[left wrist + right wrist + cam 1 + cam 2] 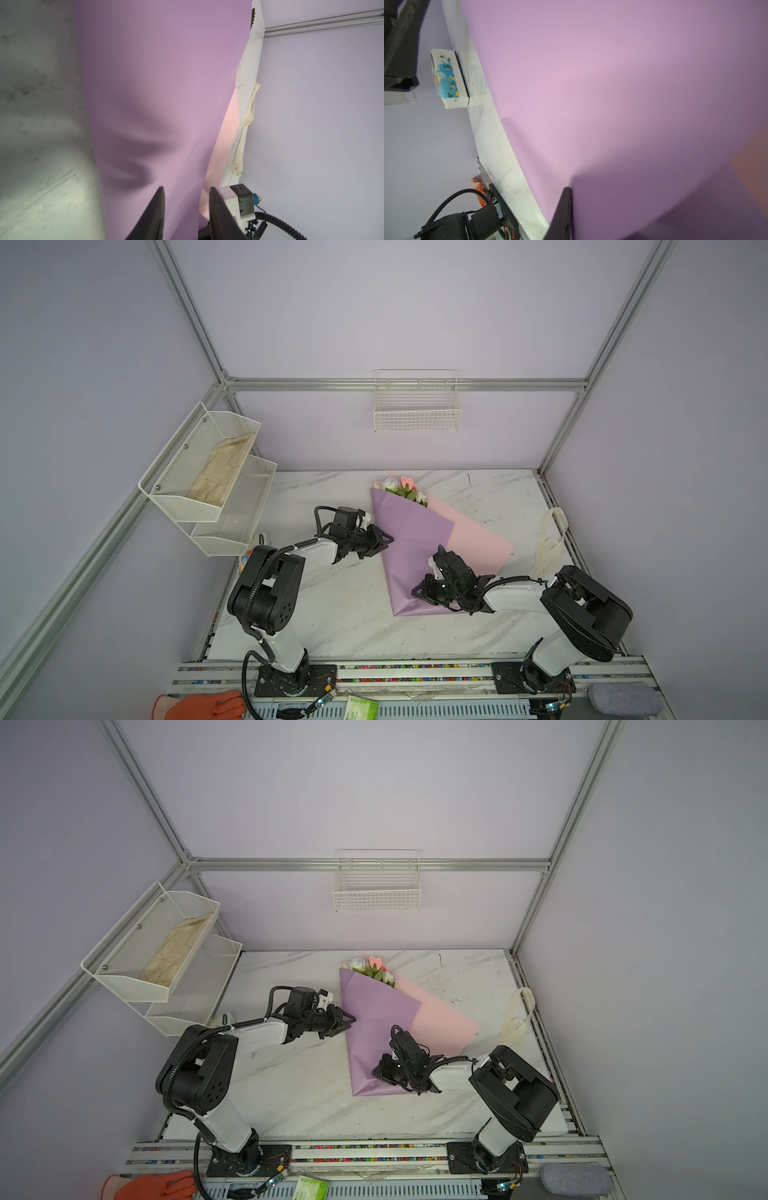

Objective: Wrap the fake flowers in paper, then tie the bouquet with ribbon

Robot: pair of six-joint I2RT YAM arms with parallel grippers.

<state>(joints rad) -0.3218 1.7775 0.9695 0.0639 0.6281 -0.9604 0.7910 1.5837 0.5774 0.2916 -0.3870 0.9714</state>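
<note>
Lying mid-table, heads toward the back wall: bouquet [401,487], stems hidden inside lilac-pink paper [409,543]. At its left edge, left gripper [386,540], jaws partway apart. Over the lower end, right gripper [417,593]; one finger [564,208] visible, jaws nearly shut.

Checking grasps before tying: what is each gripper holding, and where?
The right gripper seems to pinch the bouquet by its lilac wrap near the lower end; the left gripper hovers over the wrap by its left edge, jaws apart, nothing clamped.
</note>
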